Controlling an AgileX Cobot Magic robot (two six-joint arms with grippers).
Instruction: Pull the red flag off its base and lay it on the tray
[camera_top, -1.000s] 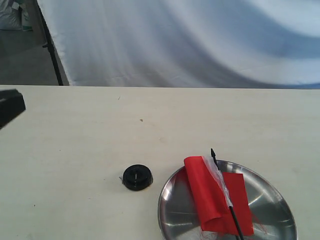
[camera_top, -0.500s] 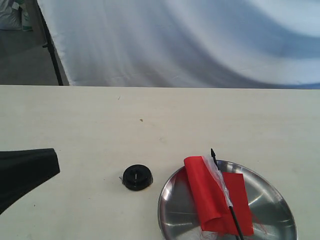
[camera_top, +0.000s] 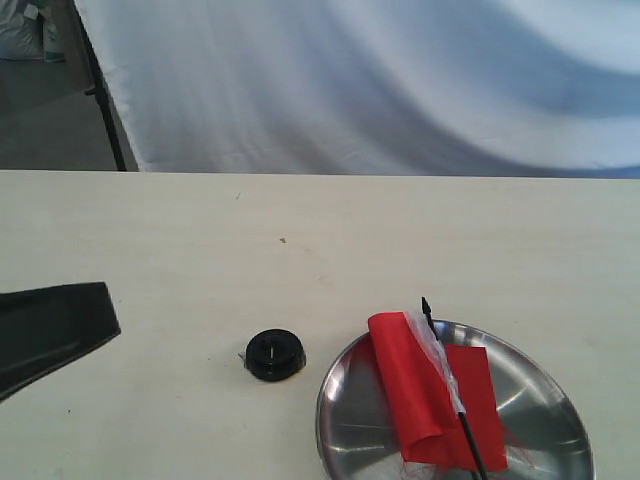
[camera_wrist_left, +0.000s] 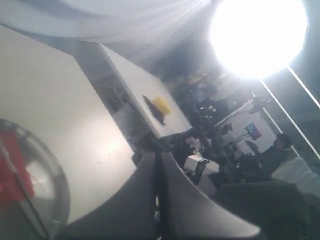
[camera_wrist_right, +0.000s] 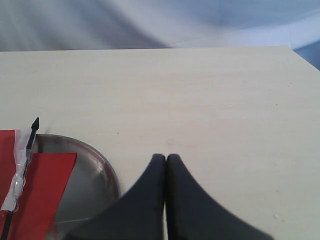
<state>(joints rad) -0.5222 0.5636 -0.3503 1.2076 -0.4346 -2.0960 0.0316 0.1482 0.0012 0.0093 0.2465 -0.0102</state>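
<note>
The red flag (camera_top: 430, 390) lies folded on the steel tray (camera_top: 540, 400) at the front right, its black pole pointing away from me. The right wrist view shows the red flag (camera_wrist_right: 35, 185) and the tray (camera_wrist_right: 95, 180) too. To the tray's left the black base (camera_top: 274, 354) stands alone on the table. My left gripper (camera_top: 100, 310) juts in from the left edge, well left of the base; its wrist view shows the left gripper (camera_wrist_left: 159, 156) shut and empty. My right gripper (camera_wrist_right: 166, 159) is shut and empty well above the table.
A white backdrop cloth (camera_top: 380, 80) hangs behind the table's far edge, with a black stand leg (camera_top: 100, 100) at the left. In the left wrist view, another table (camera_wrist_left: 145, 100) and a bright lamp (camera_wrist_left: 257, 35) show beyond.
My left gripper came further into view from the left edge over the last second and has turned a good deal. Flag, tray and base have not moved.
</note>
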